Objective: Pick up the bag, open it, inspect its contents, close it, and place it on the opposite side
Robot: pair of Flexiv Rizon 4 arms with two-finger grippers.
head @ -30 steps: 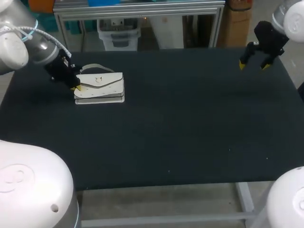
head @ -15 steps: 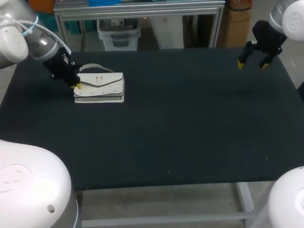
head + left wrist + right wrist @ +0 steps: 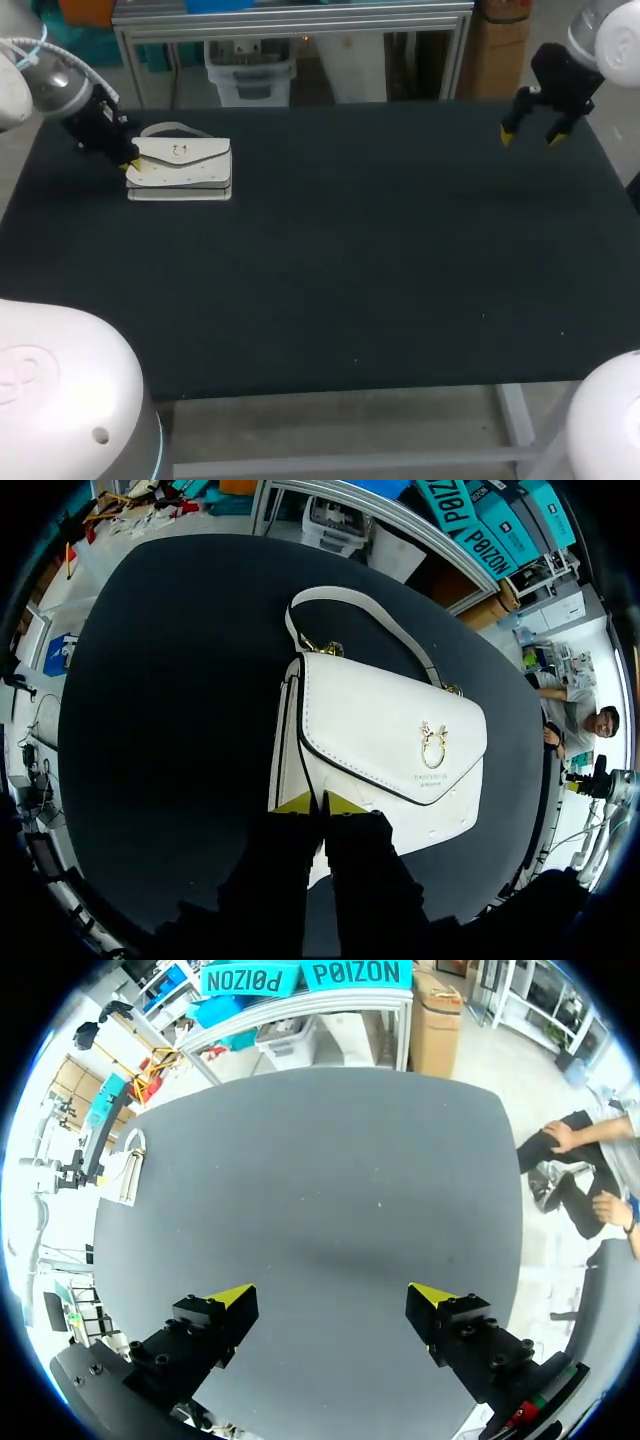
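Fingers at left (image 3: 296, 802) pinch the bag (image 3: 385, 730) at its edge; right fingers (image 3: 232, 1297) gape wide.

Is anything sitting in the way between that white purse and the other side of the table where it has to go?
Nothing visible does. The dark table between the white handbag and the right side holds no other objects. Only the right gripper hangs above the far right corner, open.
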